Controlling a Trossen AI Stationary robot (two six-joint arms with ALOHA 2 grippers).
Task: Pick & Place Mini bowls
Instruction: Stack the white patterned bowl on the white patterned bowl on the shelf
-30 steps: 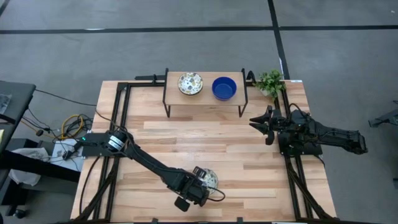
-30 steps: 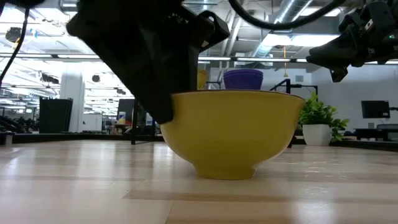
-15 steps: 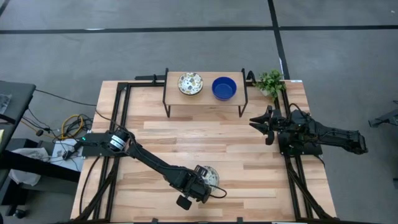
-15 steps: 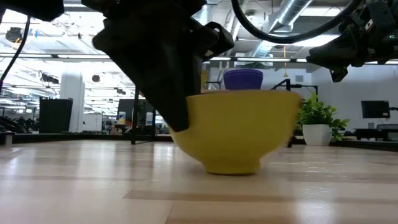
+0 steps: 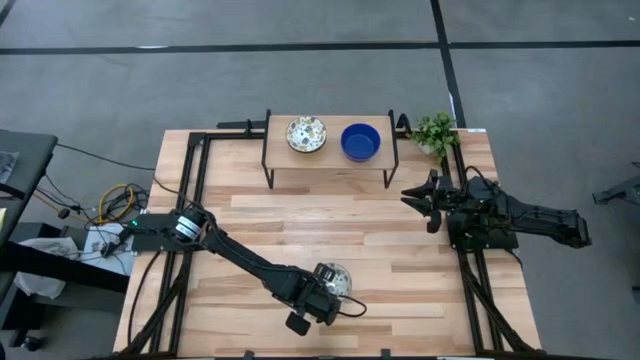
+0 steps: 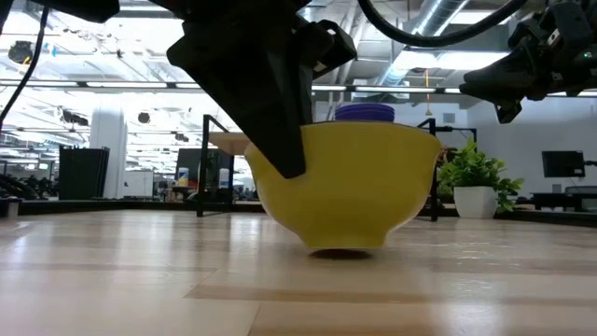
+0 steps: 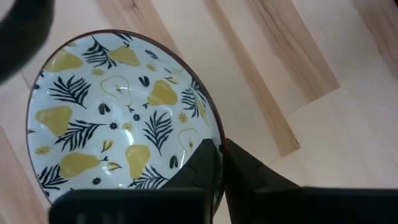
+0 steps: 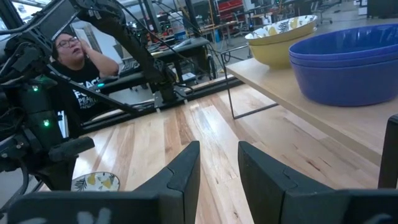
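Observation:
My left gripper (image 5: 325, 291) is shut on a mini bowl (image 5: 337, 279) near the table's near edge. The bowl is yellow outside (image 6: 345, 191) and white inside with a yellow pear and dark leaf pattern (image 7: 118, 112). On the stand at the far edge stand a stack of patterned bowls (image 5: 306, 134) and a stack of two blue bowls (image 5: 361, 142), each on its foot. My right gripper (image 5: 415, 195) hangs open above the table's right side, away from every bowl. My left gripper pinches the bowl's rim (image 7: 214, 134), one finger (image 7: 199, 171) inside the bowl and one finger (image 7: 252, 177) outside. The fingers come from above, slanting down from the near left. The bowl is tilted, its foot (image 6: 345, 248) just off the table.
A small green plant (image 5: 434, 131) stands at the far right corner beside the stand (image 5: 330, 155). Black rails run along the table's left and right sides. A person (image 8: 74, 50) sits beyond the table's left side. Bare wood lies between the held bowl and the stand.
My left gripper has closed on the bowl's rim. The bowl stood flat on its foot; now it is tipped and its foot has come off the wood.

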